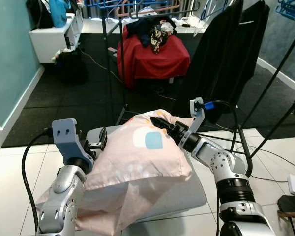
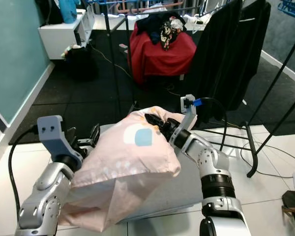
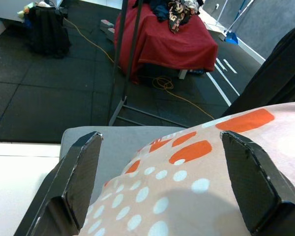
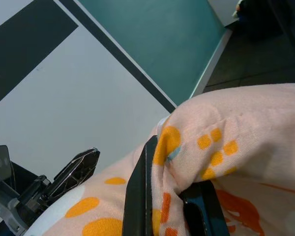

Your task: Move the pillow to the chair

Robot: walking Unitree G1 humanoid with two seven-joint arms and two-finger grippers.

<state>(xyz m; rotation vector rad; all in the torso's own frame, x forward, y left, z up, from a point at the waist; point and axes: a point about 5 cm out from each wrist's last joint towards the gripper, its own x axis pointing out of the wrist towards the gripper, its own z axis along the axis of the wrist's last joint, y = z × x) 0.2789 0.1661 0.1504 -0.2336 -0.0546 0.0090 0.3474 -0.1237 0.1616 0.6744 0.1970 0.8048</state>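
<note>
Barely begun: right gripper (image 1: 162, 125) pinches pillow (image 1: 137, 162) at cushion (image 1: 187, 194) far edge, left gripper (image 3: 160, 187) wide open beside it (chair (image 1: 155, 56) well apart).

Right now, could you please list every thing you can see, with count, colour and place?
pillow: one, pale pink with dots and patches, held up between both grippers over the grey cushion
grey cushion: one, grey, low on the white tile floor under the pillow
red-covered chair: one, red, ahead on the dark mat
clothes pile: one, dark and patterned, on top of the red-covered chair
black garments: several, black, hanging on a rack to the right
black bag: one, black, on the mat far left
white cabinet: one, white, by the teal wall
left gripper: one, black, open around the pillow's edge
right gripper: one, black, shut on a fold of the pillow
</note>
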